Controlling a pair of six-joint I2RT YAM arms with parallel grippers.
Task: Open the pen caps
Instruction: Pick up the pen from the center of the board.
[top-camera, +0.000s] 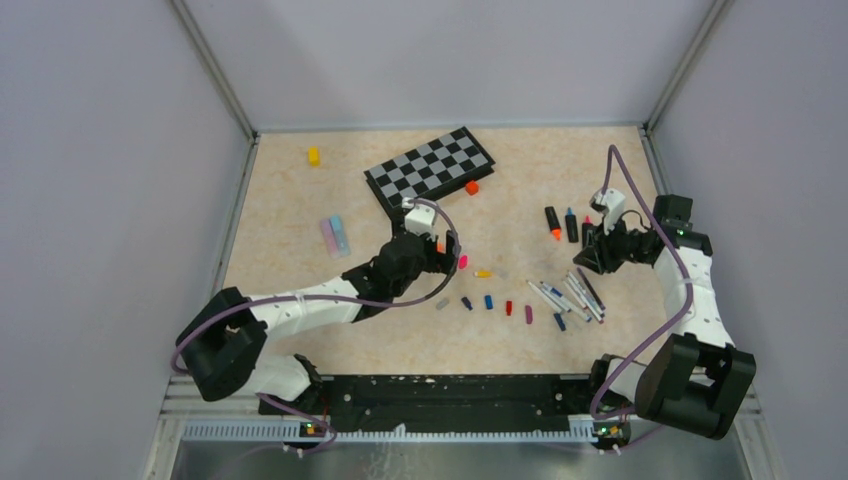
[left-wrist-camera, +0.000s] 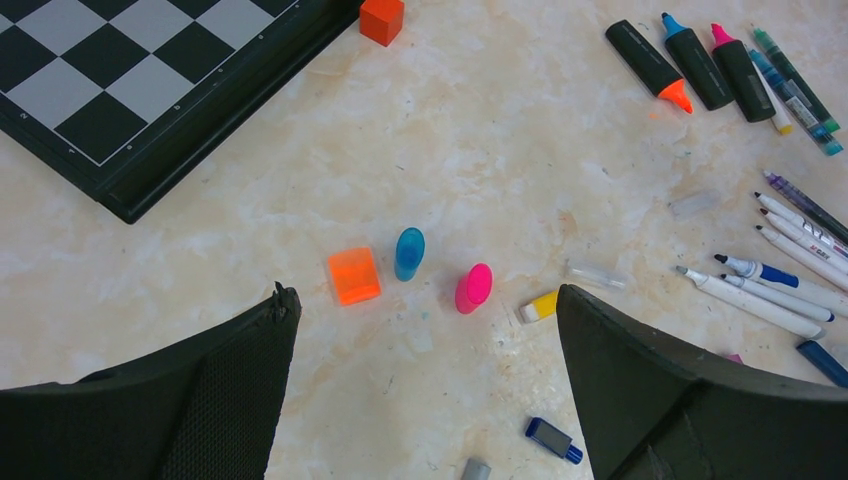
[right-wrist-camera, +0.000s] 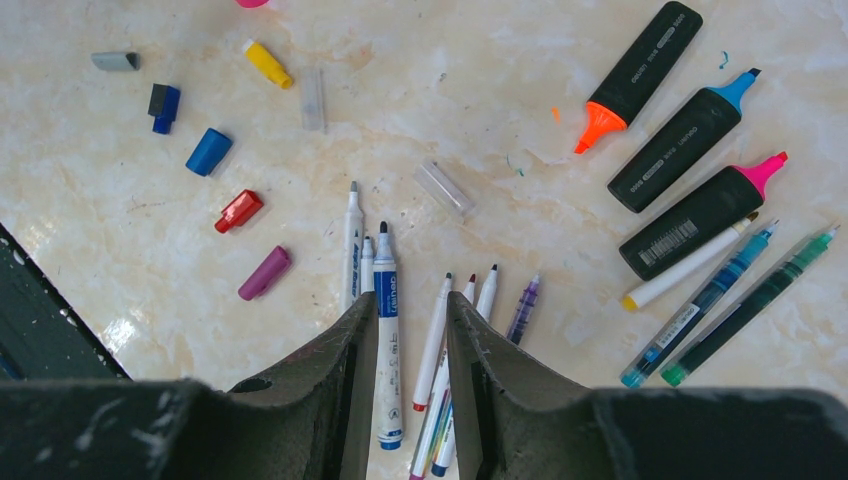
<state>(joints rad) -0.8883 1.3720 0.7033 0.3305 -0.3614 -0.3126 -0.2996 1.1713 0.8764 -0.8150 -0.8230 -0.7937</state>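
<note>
Left gripper (left-wrist-camera: 425, 293) gaped wide, empty, the pen caps (left-wrist-camera: 473, 288) lying at its twelve o'clock. Right gripper (right-wrist-camera: 410, 300) stood narrowly parted, apparently grasping nothing, above the pens (right-wrist-camera: 386, 285).

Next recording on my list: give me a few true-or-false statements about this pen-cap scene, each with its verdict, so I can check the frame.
1. The left end effector is wide open and grips nothing. True.
2. The black highlighters are capped. False: their orange, blue and pink tips are bare.
3. The orange block lies close beside the chessboard. True.
4. The pink cap sits on the chessboard. False: it is on the table, near the blue cap.
5. The yellow block lies among the pens. False: it lies alone, left of the chessboard.
</note>
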